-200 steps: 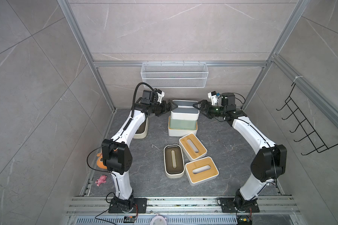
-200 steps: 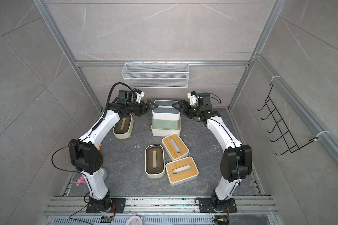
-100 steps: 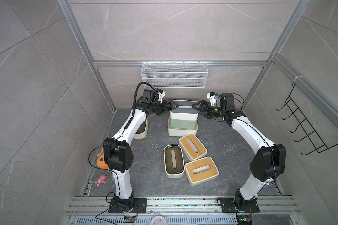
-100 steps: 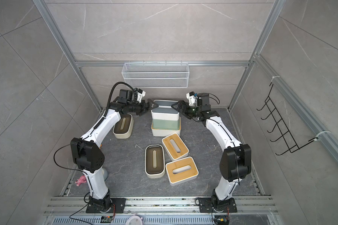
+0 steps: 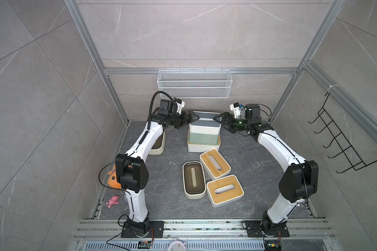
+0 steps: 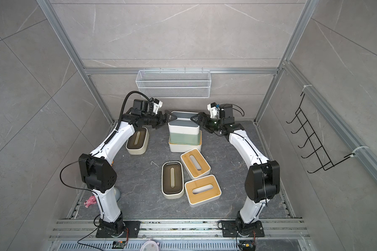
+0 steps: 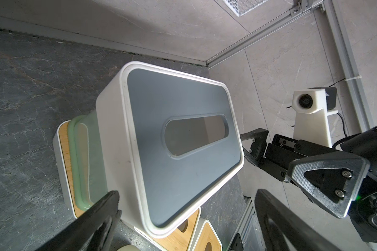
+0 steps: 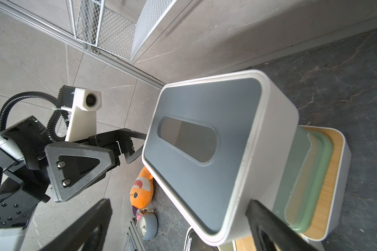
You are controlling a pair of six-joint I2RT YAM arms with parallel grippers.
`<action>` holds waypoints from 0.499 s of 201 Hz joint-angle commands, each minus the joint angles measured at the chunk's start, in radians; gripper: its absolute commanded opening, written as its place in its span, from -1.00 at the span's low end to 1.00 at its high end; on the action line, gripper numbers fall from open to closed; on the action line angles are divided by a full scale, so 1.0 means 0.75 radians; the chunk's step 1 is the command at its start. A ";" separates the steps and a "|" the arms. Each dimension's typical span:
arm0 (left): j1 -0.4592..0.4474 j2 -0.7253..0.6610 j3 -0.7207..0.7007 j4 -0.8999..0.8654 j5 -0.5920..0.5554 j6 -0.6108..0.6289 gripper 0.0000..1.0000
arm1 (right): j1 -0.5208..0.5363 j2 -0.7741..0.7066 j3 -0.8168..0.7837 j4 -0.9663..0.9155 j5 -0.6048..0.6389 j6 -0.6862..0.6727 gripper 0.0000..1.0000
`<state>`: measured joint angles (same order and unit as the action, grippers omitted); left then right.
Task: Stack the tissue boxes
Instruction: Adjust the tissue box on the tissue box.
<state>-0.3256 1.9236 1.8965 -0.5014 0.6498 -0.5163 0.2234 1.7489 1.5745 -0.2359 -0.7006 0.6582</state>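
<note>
grey-lid box (image 5: 205,127) btwn L gripper (image 5: 189,120), R gripper (image 5: 221,121)

Grey floor (image 5: 168,196) with tissue boxes (image 5: 194,183)

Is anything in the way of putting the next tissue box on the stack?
Nothing lies on the grey-blue lid. The left end effector and right end effector, both open, flank that box's ends.

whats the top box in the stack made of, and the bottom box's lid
Top box: probably matte white plastic, smooth with moulded rounded corners. Bottom box's lid: matte bamboo or wood, judging by tan colour and fine straight grain.
</note>
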 commanded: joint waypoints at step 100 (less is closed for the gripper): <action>-0.005 -0.079 0.052 -0.068 -0.236 0.000 1.00 | 0.003 -0.065 0.026 -0.090 0.177 -0.003 1.00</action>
<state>-0.3275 1.9232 1.8973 -0.5213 0.5694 -0.5198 0.2279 1.7485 1.5745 -0.2737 -0.6312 0.6579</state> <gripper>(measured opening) 0.997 0.992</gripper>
